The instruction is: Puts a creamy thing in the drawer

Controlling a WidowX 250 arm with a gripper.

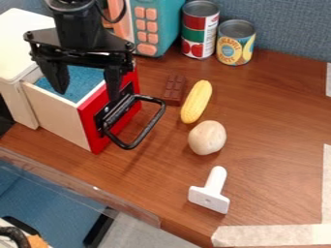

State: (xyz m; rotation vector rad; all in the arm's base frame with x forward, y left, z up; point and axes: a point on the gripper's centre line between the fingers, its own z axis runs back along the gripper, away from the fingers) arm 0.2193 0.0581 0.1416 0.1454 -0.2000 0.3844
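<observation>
the end effector (87,88) is hanging over the open drawer (59,115) at the far left, its two fingers standing apart in a released state. the creamy round thing (207,137) is lying on the bench (271,121), well apart from the end effector, to its right and nearer. the drawer is showing a blue inside, and its red front is bearing a black handle (154,121) that is sticking out toward the creamy round thing. the yellow corn (196,101) is lying just beyond that thing, with the brown chocolate bar (174,89) beside the corn's left. nearer, the white tool (209,193) is resting on the bench, while two cans (236,43) are standing upright at the far side.
</observation>
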